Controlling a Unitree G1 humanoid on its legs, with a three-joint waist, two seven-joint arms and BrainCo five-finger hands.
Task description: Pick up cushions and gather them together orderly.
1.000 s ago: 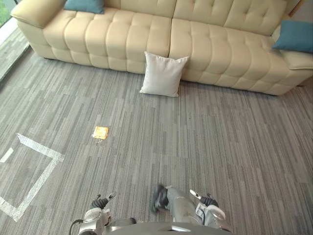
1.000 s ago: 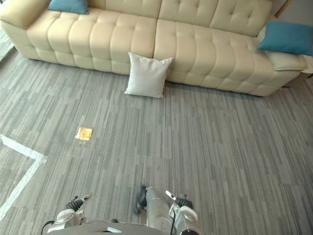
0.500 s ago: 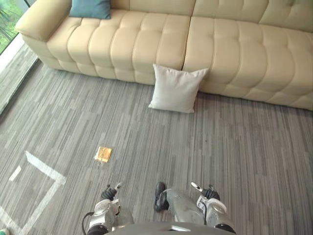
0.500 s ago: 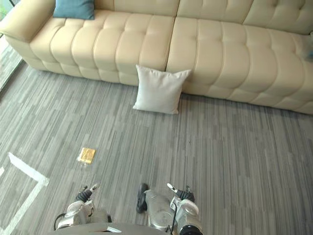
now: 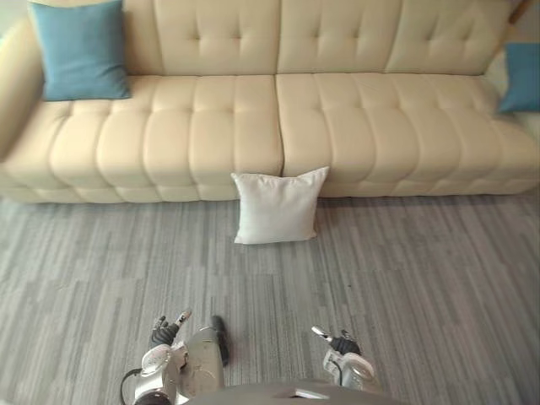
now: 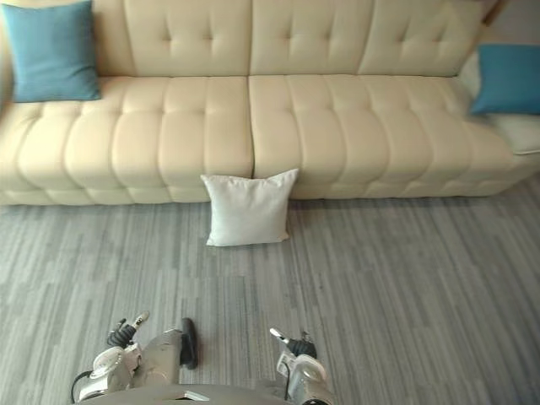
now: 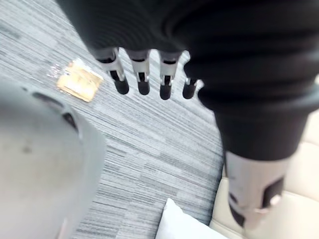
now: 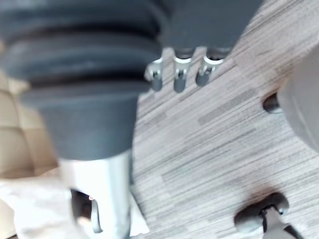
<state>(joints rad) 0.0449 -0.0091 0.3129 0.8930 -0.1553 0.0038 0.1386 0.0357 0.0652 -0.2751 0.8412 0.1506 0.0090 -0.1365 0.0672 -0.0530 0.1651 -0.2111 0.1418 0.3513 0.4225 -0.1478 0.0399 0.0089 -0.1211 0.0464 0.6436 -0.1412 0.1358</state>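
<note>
A white cushion [image 5: 277,207] stands on the grey carpet, leaning against the front of the cream sofa [image 5: 278,126]. One blue cushion [image 5: 80,51] leans on the sofa's backrest at the far left. Another blue cushion [image 5: 520,78] rests at the sofa's right end. My left hand [image 5: 166,331] hangs low by my side, well short of the white cushion; its fingers [image 7: 141,74] are straight and hold nothing. My right hand [image 5: 339,342] hangs low on the other side, with relaxed, empty fingers [image 8: 180,74]. A corner of the white cushion [image 7: 182,226] shows past the left hand.
A small flat yellow item [image 7: 79,84] lies on the carpet off to my left. Striped grey carpet [image 5: 422,270] stretches between me and the sofa.
The camera has turned and now faces the sofa squarely, so the whole picture shifted; the yellow item and floor tape left the eye views. Both hands still hang low, empty.
</note>
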